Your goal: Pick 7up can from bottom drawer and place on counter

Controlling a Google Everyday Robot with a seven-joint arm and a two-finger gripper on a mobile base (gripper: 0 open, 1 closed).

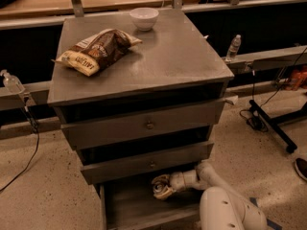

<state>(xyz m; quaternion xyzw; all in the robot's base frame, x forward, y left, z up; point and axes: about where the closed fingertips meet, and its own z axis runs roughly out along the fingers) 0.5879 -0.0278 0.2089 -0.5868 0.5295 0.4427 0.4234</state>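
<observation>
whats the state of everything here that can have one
wide shallow grey bottom drawer: pulled open
two grey drawer fronts with brass knobs: not pulled out
brown crinkled snack bag: lying flat on square grey counter
small white bowl: upright on counter
clear plastic water bottle: upright
gripper: down inside bottom drawer
7up can: held in the gripper

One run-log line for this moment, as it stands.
tool: inside open bottom drawer | 7up can: not on counter | counter holds: chip bag, bowl
</observation>
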